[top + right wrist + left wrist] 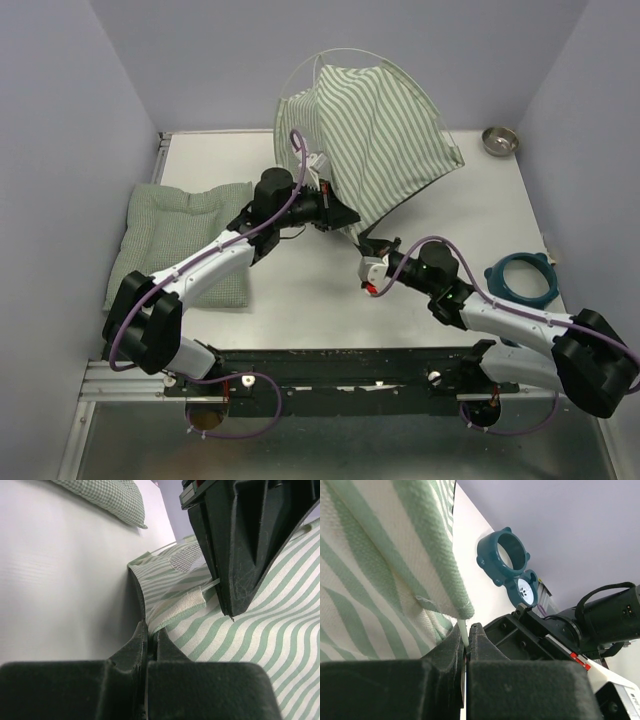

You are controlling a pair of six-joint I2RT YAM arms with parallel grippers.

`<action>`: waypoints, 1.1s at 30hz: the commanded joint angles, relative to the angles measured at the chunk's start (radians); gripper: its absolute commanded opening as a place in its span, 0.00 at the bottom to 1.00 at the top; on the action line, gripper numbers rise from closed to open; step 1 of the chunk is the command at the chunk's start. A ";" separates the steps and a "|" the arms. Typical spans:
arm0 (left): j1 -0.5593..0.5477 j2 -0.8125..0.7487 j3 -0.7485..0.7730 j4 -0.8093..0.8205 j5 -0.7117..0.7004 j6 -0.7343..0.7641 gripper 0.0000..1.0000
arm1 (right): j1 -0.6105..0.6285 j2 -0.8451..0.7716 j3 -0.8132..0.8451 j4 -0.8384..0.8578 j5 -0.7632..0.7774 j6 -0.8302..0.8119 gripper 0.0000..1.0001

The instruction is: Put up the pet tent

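The pet tent (375,130) is green-and-white striped fabric, partly raised at the table's back, with thin whitish poles arching over it. My left gripper (345,218) is at the tent's near lower edge. In the left wrist view it (466,635) is shut on the end of a whitish pole (463,630) that comes out of the fabric sleeve (462,611). My right gripper (372,248) is just below and right of it. In the right wrist view it (150,632) is shut on the tent's dark-bound hem (139,597), with the left gripper's fingers (240,540) close above.
A flat green checked cushion (185,240) lies at the table's left and shows in the right wrist view (105,497). A teal ring-shaped holder (520,280) lies at the right, also in the left wrist view (505,555). A small metal bowl (499,139) stands at the back right.
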 commanded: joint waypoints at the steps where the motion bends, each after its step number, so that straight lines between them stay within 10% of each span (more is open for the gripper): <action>1: -0.005 -0.003 -0.011 0.086 -0.099 0.034 0.00 | 0.025 -0.060 0.033 -0.109 -0.126 0.143 0.01; 11: -0.004 -0.020 -0.012 0.072 -0.072 0.031 0.02 | 0.025 -0.070 0.082 -0.236 -0.054 0.391 0.01; 15: 0.018 -0.052 -0.003 0.092 -0.071 -0.006 0.44 | 0.026 -0.081 0.063 -0.245 -0.047 0.424 0.01; 21: 0.076 -0.087 0.029 0.094 -0.030 -0.056 0.74 | 0.025 -0.093 0.046 -0.261 -0.019 0.476 0.01; 23: 0.085 -0.104 0.016 0.085 0.014 -0.056 0.99 | 0.023 -0.095 0.052 -0.264 -0.013 0.504 0.01; 28: 0.105 -0.210 -0.078 -0.064 -0.002 0.029 0.99 | 0.023 -0.093 0.099 -0.331 0.018 0.607 0.01; 33: 0.113 -0.274 -0.152 -0.034 -0.025 0.050 0.66 | 0.025 -0.106 0.092 -0.347 -0.017 0.656 0.01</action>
